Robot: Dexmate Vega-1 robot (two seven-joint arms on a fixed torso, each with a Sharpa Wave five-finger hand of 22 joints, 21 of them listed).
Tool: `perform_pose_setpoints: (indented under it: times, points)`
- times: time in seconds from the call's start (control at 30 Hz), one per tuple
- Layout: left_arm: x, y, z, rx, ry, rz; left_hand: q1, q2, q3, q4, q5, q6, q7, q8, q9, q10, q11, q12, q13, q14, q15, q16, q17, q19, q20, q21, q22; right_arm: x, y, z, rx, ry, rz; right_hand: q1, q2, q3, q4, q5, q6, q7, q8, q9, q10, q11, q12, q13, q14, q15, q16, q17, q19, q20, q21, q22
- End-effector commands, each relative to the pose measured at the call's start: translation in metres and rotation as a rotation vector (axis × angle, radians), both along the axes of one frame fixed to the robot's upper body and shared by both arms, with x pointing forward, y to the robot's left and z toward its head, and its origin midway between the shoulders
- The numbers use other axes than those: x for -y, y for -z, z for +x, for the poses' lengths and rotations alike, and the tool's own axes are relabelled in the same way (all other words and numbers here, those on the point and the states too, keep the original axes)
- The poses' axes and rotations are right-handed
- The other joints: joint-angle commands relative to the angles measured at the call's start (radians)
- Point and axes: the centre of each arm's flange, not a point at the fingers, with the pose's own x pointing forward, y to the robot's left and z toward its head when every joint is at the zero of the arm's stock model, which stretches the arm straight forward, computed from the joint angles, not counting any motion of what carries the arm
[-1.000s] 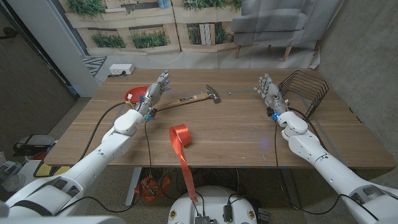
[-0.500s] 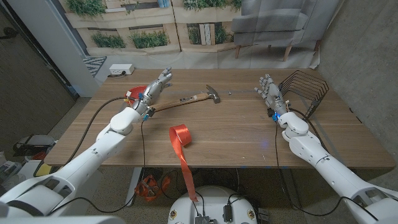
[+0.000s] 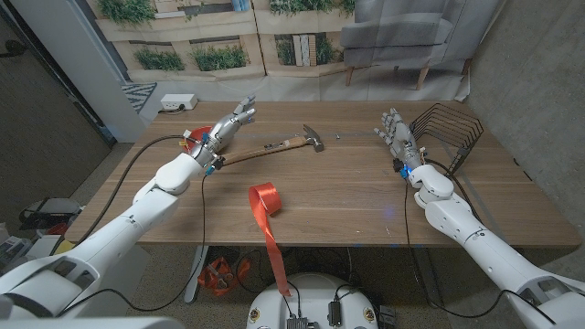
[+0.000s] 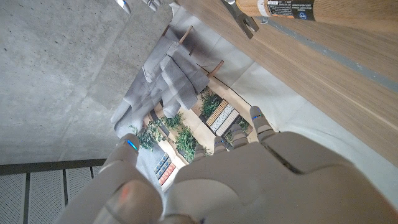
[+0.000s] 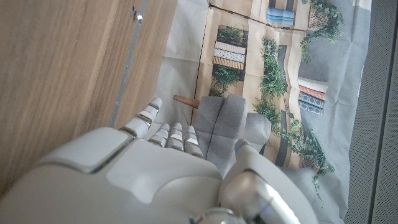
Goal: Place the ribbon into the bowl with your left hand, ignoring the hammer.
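The red ribbon (image 3: 265, 197) lies coiled near the table's front middle, and its tail (image 3: 278, 256) hangs over the front edge. My left hand (image 3: 226, 126) is held open above the far left of the table, fingers stretched away from me and holding nothing, well behind the ribbon. A sliver of the red bowl (image 3: 190, 137) shows beside its wrist, the rest hidden by the arm. The hammer (image 3: 291, 143) lies just right of that hand; its wooden handle (image 4: 283, 7) passes the left hand (image 4: 249, 180). My right hand (image 3: 398, 137) stands open at the far right.
A black wire rack (image 3: 450, 133) stands at the table's far right corner behind my right hand (image 5: 155, 174). A small screw (image 3: 338, 135) lies beyond the hammer head. A grey sofa and a plant backdrop stand behind the table.
My left arm has swung a little to the left and its hand has lifted and reached farther back, covering more of the bowl. Ribbon, hammer and right hand have stayed put.
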Motion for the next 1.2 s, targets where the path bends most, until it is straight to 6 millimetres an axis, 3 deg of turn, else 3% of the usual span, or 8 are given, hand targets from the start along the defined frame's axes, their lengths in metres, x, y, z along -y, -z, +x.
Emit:
perform_pose_setpoints:
  times: [0.03,0.73,1.2]
  points:
    - [-0.001,-0.012,-0.009,0.051,0.0,0.109,0.003,-0.011,-0.004,-0.007,-0.004,-0.026,-0.012,-0.001,0.004,-0.084,-0.011,-0.001,0.001,-0.113,-0.008,0.002,0.002,-0.098,-0.015,-0.005,0.003,-0.001,-0.002,0.001,0.0,0.005,0.0,0.004,0.011,0.006,-0.001,-0.004,0.01,0.001,0.006,0.005,0.008,0.0,0.005,0.005,-0.004,0.004,0.005,0.002,0.011,-0.002,0.005,0.004]
    - [-0.003,-0.037,-0.035,0.167,0.003,0.298,0.008,-0.063,-0.037,-0.031,0.003,-0.033,-0.024,-0.003,0.005,-0.071,-0.026,-0.001,0.002,-0.099,-0.019,0.004,0.003,-0.082,-0.024,-0.015,0.004,-0.004,-0.005,-0.001,0.01,0.018,0.005,0.003,0.01,0.008,-0.001,-0.006,0.01,0.0,0.006,0.005,0.008,0.0,0.004,0.005,-0.003,0.004,0.005,0.002,0.012,-0.002,0.005,0.004]
    - [-0.005,-0.047,-0.049,0.233,-0.008,0.394,0.011,-0.078,-0.048,-0.037,0.008,-0.03,-0.028,-0.002,0.005,-0.062,-0.036,-0.001,0.002,-0.088,-0.024,0.006,0.003,-0.07,-0.023,-0.017,0.004,-0.003,-0.002,-0.005,0.011,0.033,0.008,0.003,0.009,0.009,-0.001,-0.007,0.017,0.003,0.008,0.005,0.016,0.002,0.007,0.005,0.005,0.006,0.007,0.002,0.018,0.0,0.007,0.004]
